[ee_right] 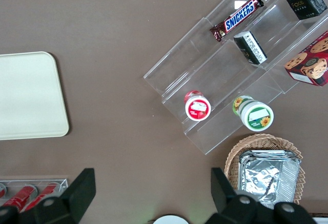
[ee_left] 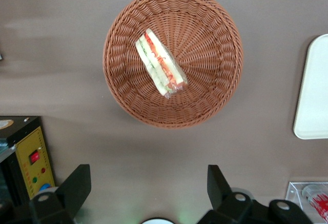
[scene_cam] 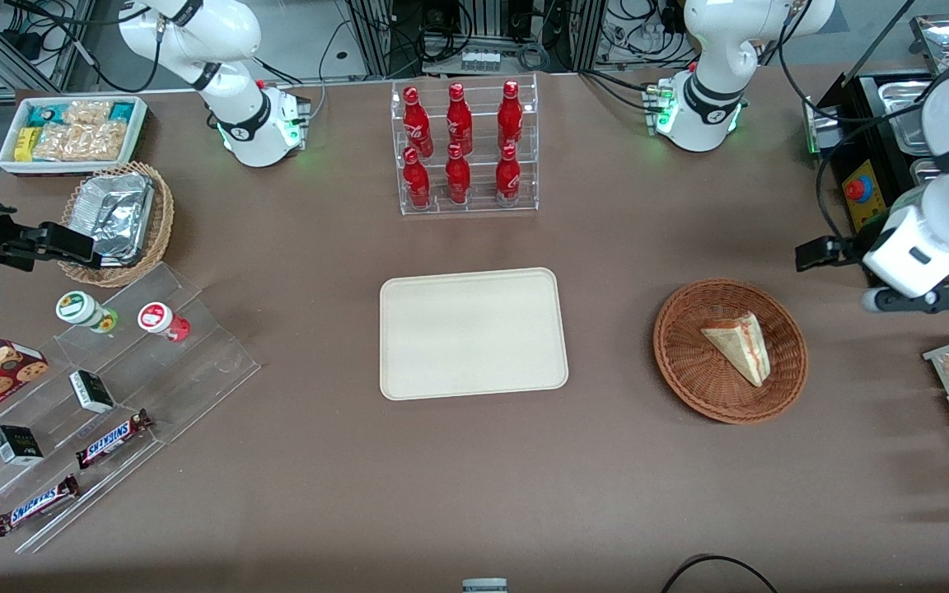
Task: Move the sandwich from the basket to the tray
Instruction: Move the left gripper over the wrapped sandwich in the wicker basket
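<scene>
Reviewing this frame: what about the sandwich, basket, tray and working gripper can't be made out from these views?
- Triangular sandwich wedge in the round reddish-brown wicker basket: its underside is hidden by its own body in both views.
- Flat cream-beige tray: cut off by the left wrist view's edge; whole in the front view.
- Left gripper, open: in the front view both the arm and the fingers show.

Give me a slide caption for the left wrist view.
Open gripper hovers above table beside the basket holding the sandwich; tray nearby.
</scene>
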You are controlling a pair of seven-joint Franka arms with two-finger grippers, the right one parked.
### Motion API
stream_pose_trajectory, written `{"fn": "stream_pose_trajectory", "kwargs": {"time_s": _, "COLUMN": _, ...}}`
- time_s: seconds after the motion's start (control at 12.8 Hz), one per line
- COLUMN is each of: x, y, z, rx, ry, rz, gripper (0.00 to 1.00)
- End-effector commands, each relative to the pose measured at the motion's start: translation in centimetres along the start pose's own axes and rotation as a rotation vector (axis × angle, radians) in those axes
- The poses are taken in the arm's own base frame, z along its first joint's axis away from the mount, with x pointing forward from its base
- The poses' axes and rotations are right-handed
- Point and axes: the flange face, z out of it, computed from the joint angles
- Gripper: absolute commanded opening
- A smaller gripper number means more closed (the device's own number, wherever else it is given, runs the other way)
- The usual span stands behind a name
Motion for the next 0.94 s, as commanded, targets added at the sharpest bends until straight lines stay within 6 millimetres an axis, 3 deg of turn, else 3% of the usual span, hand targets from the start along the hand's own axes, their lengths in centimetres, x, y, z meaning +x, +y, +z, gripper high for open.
{"fn": "stream_pose_trajectory", "kwargs": {"time_s": 0.0, "x": 1.4, "y": 0.0, "z": 3.0, "rx": 0.015, "ry": -0.001, "rz": -0.013, "gripper": 1.00}}
{"fn": "stream_pose_trajectory", "kwargs": {"time_s": 0.31, "x": 2.9, "y": 0.1, "z": 8.9, "rx": 0.011, "ry": 0.043, "rz": -0.061, "gripper": 1.00}}
{"fn": "stream_pose_trajectory", "kwargs": {"time_s": 0.55, "x": 3.4, "y": 0.2, "z": 10.7, "rx": 0.000, "ry": 0.045, "rz": -0.142, "gripper": 1.00}}
{"fn": "stream_pose_trajectory", "kwargs": {"time_s": 0.86, "x": 4.3, "y": 0.8, "z": 12.8, "rx": -0.016, "ry": 0.053, "rz": -0.512, "gripper": 1.00}}
